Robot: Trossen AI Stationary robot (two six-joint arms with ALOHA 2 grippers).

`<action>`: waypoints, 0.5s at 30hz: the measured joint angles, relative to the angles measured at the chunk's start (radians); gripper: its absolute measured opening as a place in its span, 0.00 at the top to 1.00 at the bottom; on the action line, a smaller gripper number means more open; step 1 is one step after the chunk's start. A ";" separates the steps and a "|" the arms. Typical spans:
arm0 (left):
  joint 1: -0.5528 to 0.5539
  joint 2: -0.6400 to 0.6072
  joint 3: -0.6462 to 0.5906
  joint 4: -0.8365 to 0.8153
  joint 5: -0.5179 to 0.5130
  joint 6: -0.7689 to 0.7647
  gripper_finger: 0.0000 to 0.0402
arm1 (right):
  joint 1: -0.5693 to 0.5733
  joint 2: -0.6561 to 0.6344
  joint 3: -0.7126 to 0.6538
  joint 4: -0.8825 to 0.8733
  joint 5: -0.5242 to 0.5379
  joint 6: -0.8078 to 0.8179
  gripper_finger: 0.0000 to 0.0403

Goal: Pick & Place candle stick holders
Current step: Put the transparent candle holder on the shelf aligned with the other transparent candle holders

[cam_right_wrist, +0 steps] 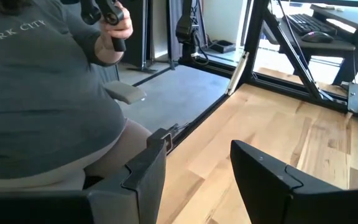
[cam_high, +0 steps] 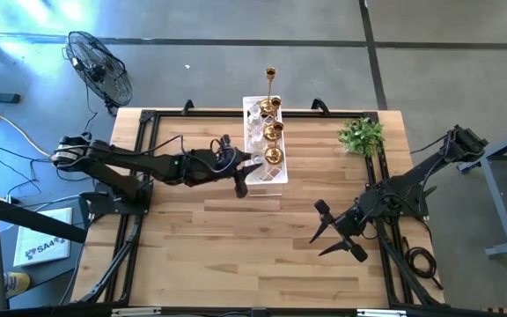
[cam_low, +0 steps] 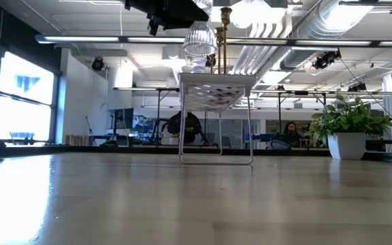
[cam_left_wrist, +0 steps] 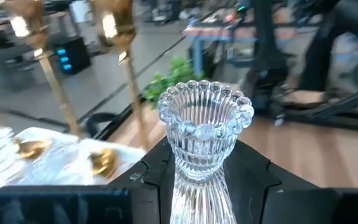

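Left end effector (cam_high: 246, 167) gripping glass holder (cam_left_wrist: 205, 130) upright, hovering over white tray (cam_high: 255, 175); right end effector (cam_right_wrist: 197, 174) idling released, well apart.

Read "ORK CITY" in pale letters across a person's grey shirt (cam_right_wrist: 36, 93), first letters cut off; "SA4" on a white sheet (cam_high: 40, 247) lying on a dark raised surface beside the table.

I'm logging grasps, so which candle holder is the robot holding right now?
The clear ribbed glass one, clamped in the left claw over the white tray. The gold ones stand on the tray.
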 joint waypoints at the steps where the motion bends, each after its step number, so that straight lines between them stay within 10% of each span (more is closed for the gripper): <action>1: -0.001 0.000 0.000 -0.009 -0.025 0.000 0.74 | 0.000 0.000 0.000 0.000 0.002 0.000 0.56; 15: -0.009 0.076 0.000 -0.014 -0.137 -0.031 0.74 | 0.000 0.000 0.000 -0.005 0.074 0.000 0.56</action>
